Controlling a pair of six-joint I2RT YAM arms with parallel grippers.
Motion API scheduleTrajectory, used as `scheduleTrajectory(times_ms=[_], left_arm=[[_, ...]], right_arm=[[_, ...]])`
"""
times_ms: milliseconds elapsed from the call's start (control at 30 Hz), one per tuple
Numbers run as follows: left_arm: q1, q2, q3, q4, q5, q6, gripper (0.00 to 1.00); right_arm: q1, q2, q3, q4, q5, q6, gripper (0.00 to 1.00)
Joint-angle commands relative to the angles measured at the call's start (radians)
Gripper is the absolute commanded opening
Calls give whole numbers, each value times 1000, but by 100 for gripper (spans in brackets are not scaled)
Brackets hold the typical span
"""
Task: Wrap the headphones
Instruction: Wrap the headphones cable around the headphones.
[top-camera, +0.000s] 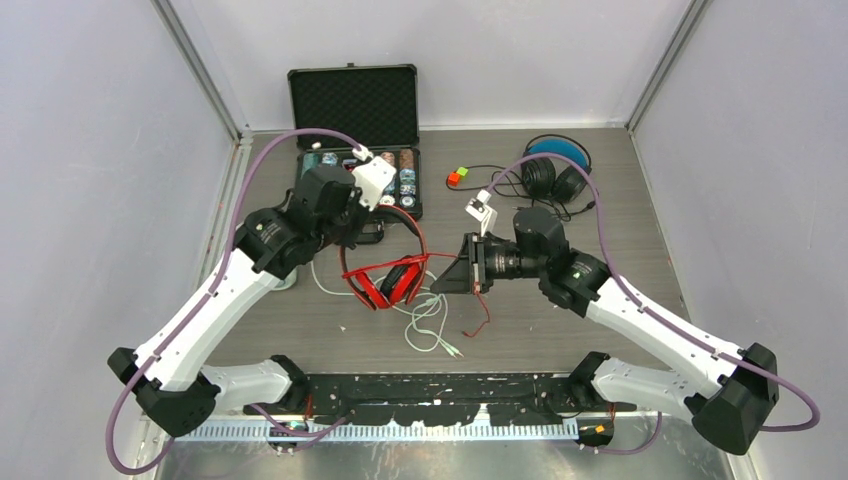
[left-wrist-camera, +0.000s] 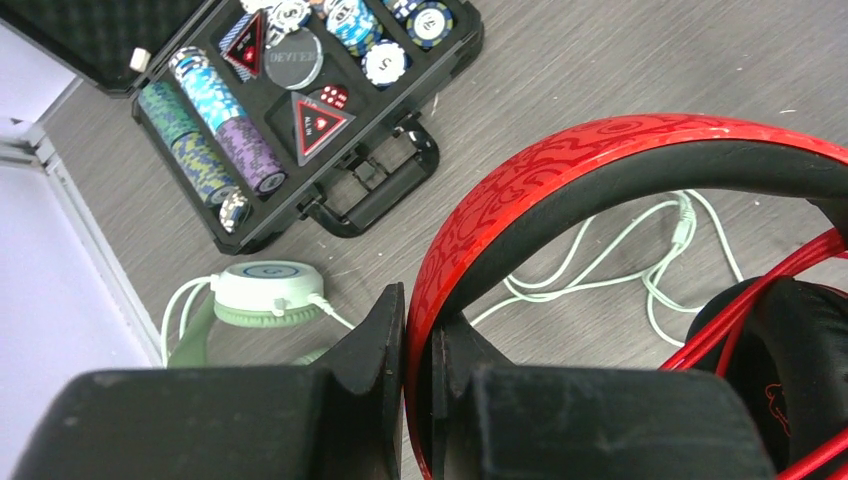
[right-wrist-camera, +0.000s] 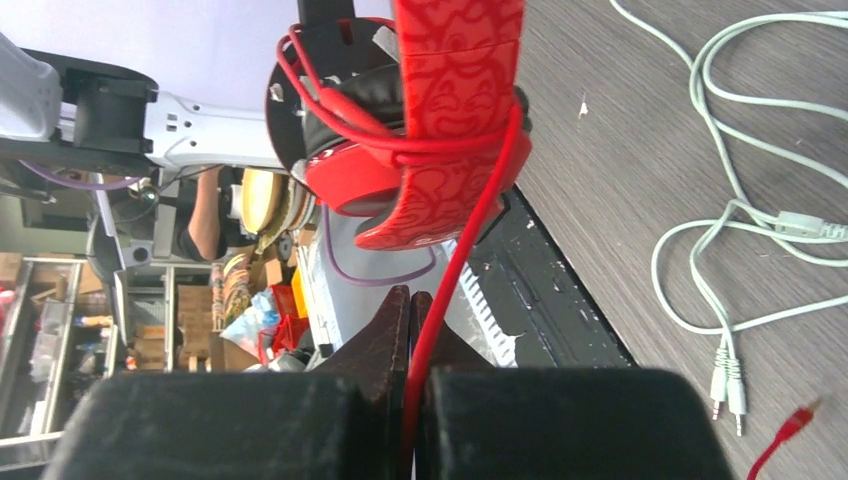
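Observation:
The red headphones (top-camera: 395, 278) are at the table's middle, their headband (left-wrist-camera: 560, 170) pinched between my left gripper's (left-wrist-camera: 420, 310) shut jaws. Their red cable (right-wrist-camera: 470, 230) is looped round the folded ear cups (right-wrist-camera: 350, 170) and runs down between my right gripper's (right-wrist-camera: 410, 300) shut jaws; its plug end (right-wrist-camera: 790, 430) trails on the table. The black headphones with the blue headband (top-camera: 555, 168) lie at the back right, cable loose. The mint-green and white headphones (left-wrist-camera: 262, 292) lie beside my left gripper, their pale cable (top-camera: 430, 325) sprawled near the red pair.
An open black case of poker chips (top-camera: 355, 140) stands at the back left, its handle (left-wrist-camera: 375, 190) close to the red headband. A small red and green block (top-camera: 457, 177) lies at the back centre. A black rail (top-camera: 450, 390) runs along the near edge.

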Motion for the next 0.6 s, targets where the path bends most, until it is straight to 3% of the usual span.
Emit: scheduleTrajectory(times_ms=[0,567], left_arm=[[4,-29,-5,65,-110,-8,0],[-28,13,-27,27,-327,-336,0]], right_arm=[[-6,5,41,123,-27,88,6],[10,181,225,247,87,323,8]])
